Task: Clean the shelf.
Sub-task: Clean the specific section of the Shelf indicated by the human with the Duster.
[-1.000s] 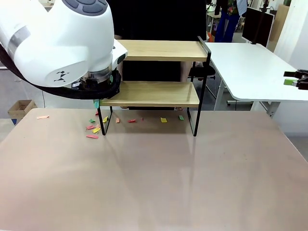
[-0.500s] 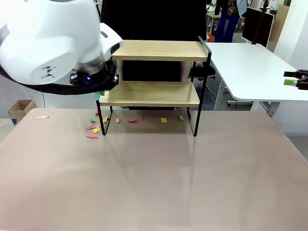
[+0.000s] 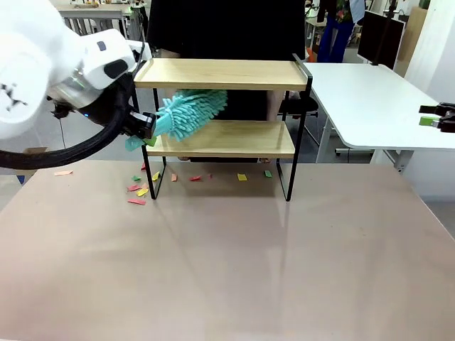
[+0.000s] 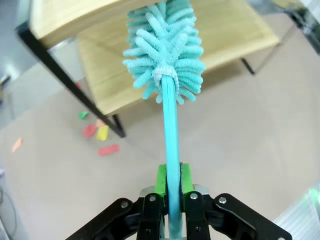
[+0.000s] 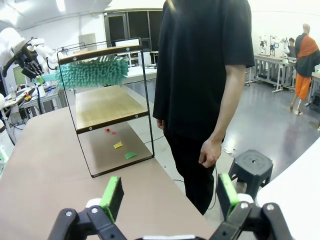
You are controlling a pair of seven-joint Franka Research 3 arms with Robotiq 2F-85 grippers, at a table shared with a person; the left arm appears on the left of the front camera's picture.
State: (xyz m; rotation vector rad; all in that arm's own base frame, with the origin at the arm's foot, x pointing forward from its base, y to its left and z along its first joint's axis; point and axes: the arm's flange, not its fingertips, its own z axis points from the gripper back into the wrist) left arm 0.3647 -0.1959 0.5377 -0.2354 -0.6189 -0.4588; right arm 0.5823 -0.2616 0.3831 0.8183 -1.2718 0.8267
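The shelf (image 3: 227,74) stands at the table's far side, two light wooden boards in a thin black frame. My left gripper (image 3: 147,128) is at its left end, shut on the handle of a turquoise fluffy duster (image 3: 188,114). The duster's head reaches in between the two boards, just under the upper board. In the left wrist view the green pads (image 4: 160,181) clamp the duster's handle (image 4: 170,125) and the head (image 4: 165,50) is over the lower board (image 4: 230,35). My right gripper (image 5: 170,197) is open and holds nothing; it hangs at the far right (image 3: 439,118).
Coloured paper scraps (image 3: 140,190) lie on the table under and left of the shelf, with more (image 3: 242,177) beneath it. A person in black (image 5: 200,75) stands behind the shelf. A white table (image 3: 377,99) is at right, and a dark stool (image 5: 252,165) is on the floor.
My left gripper has turned, nearly in place, and the duster now shows between the shelf's boards. The right gripper has not moved.
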